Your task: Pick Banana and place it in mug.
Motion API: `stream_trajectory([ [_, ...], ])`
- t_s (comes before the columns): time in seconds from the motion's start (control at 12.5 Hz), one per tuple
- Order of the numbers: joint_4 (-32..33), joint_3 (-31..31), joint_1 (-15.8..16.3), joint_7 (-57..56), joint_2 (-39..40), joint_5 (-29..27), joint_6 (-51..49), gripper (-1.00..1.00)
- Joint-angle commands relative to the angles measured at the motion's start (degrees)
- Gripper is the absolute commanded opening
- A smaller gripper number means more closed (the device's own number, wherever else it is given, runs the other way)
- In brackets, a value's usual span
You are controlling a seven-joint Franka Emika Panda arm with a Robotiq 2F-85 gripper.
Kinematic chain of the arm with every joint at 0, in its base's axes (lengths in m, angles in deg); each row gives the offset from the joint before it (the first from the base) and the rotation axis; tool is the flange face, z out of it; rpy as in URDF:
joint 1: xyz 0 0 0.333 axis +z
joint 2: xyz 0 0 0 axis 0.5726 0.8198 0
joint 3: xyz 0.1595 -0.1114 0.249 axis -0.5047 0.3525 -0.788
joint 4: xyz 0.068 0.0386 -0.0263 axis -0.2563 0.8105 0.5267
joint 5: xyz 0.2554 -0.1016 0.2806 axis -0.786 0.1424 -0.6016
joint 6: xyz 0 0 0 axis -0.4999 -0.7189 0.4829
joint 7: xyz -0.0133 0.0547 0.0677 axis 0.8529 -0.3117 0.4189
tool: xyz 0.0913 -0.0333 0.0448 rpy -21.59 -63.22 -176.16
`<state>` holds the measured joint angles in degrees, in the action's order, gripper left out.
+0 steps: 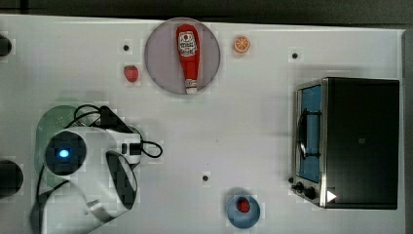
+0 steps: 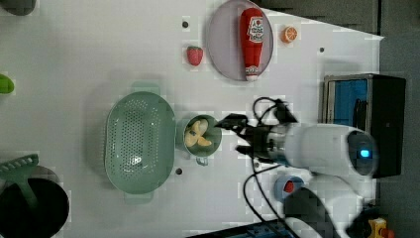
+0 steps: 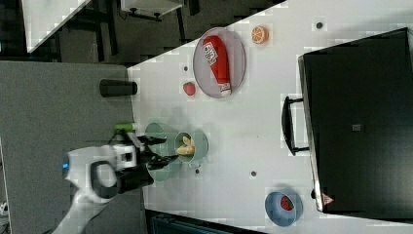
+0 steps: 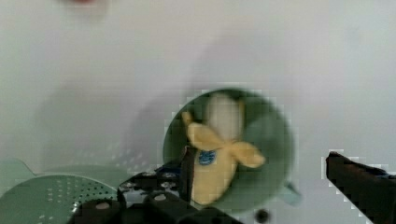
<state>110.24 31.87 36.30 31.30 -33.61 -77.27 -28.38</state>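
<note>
Fingers [image 2: 233, 119] of the black gripper [image 2: 236, 135] stand spread wide with nothing between them, hovering just to the left view's right of the small pale mint-green round mug [image 2: 199, 136]; the half-peeled yellow toy banana [image 2: 197, 135] lies inside that mug, free of the gripper, its peel flaps splayed inside the rim in the wrist view [image 4: 219, 156]; touching the mug's far side sits the larger oval perforated green colander [image 2: 139, 143]; farther off on the white table [image 2: 89, 54] lie a red toy strawberry [image 2: 194, 55] and a red ketchup bottle [image 2: 252, 41] on a round grey plate [image 2: 218, 44].
</note>
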Motion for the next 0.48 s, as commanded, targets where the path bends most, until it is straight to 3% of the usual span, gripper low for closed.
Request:
stream_trajectory([
  [0.08,-7.23,3.65,-0.91,1.84,-8.12,-0.86,-11.29,1.00],
  [0.48,-19.50,14.05,-1.41,-5.14,-15.22,-0.90,-32.57,1.00],
])
